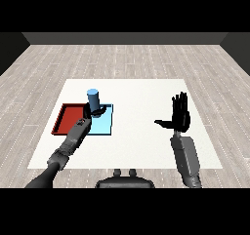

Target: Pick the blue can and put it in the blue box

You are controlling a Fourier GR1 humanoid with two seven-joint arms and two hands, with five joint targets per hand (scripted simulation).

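Observation:
The blue can [93,97] stands upright over the far left corner of the light blue tray [103,126]. My left hand [95,112] is at the can's lower part with its fingers curled round it, hiding the can's base. Whether the can touches the tray floor cannot be made out. My right hand [180,114] is held up over the right side of the table, far from the can, fingers straight and spread, holding nothing.
The red tray [68,118] lies right against the light blue tray's left side. My left forearm [73,139] crosses the red tray's near right corner. The white table [141,97] extends behind and between the hands.

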